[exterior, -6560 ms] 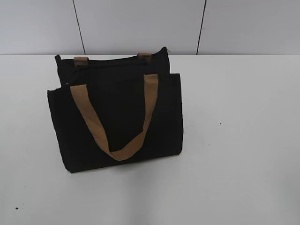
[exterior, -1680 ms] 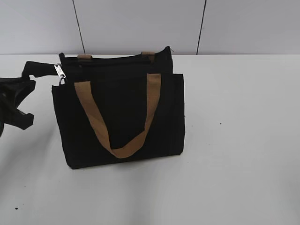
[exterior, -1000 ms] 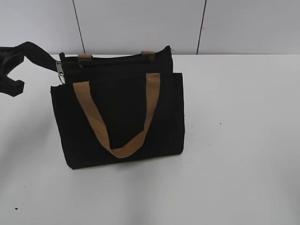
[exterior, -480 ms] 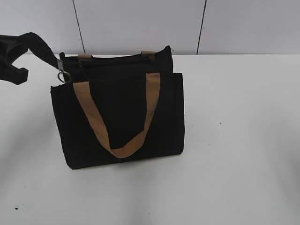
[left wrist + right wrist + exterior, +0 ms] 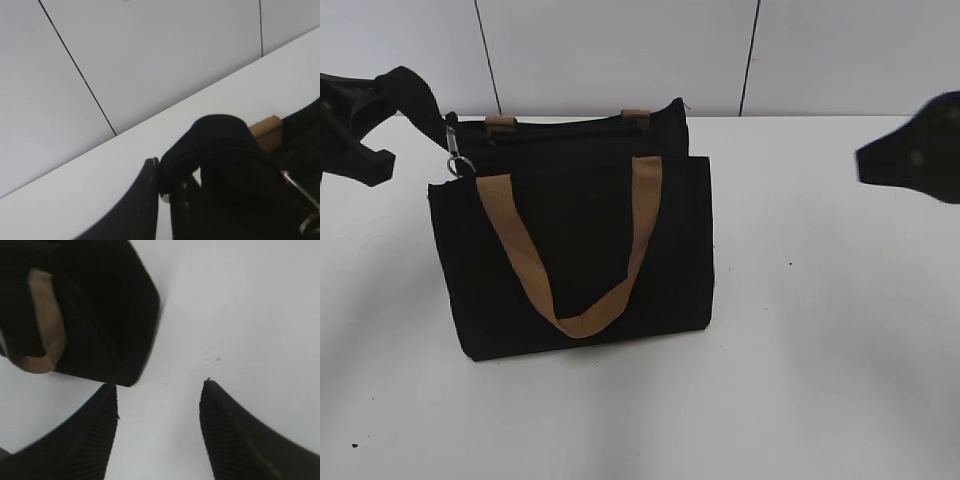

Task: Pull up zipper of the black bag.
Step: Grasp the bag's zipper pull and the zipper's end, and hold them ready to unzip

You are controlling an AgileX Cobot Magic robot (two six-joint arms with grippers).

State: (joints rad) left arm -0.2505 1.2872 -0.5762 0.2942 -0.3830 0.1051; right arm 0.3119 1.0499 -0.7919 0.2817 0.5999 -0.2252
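1. The black bag (image 5: pixel 570 250) stands upright on the white table (image 5: pixel 820 350), left of centre, its front pocket panel facing the exterior camera and one tan handle (image 5: pixel 565 250) hanging down across that panel.
2. The zipper (image 5: pixel 455 155) sits at the bag's top left corner, its silver tab and ring dangling just outside the bag's edge.
3. The left gripper (image 5: pixel 420 105) is pinched shut on a black fabric tail at that corner, just above the slider; the left wrist view shows the fabric (image 5: pixel 210 145) clamped between its fingers.
4. The right gripper (image 5: pixel 159 405) hovers off the bag's right side with its fingers spread wide, holding nothing, bare table beneath it.
5. Bare tabletop lies right of and in front of the bag; the wall (image 5: pixel 620 50) rises close behind it.
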